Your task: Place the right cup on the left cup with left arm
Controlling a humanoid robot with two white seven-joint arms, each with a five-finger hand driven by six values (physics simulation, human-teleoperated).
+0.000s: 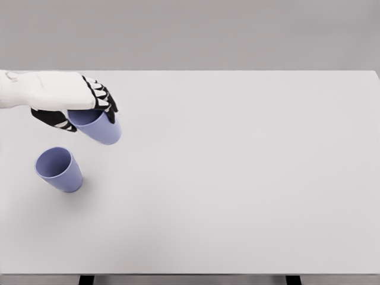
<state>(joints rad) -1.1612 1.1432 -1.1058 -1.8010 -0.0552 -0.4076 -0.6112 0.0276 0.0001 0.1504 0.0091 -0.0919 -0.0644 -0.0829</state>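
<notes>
We note the left hand (71,104) entering from the left edge, its dark fingers (102,95) clamped round the rim of a blue cup (98,126). This held cup tilts, its long axis slanting, mouth up-left under the palm, base down-right, clear of the fingers. The second cup (58,168) stands on the table (249,166) just below-left, mouth open upward.

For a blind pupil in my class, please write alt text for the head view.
The left robot hand holds a blue cup by its rim, above a white table. A second blue cup stands on the table in front of it, nearer the camera and apart.
</notes>
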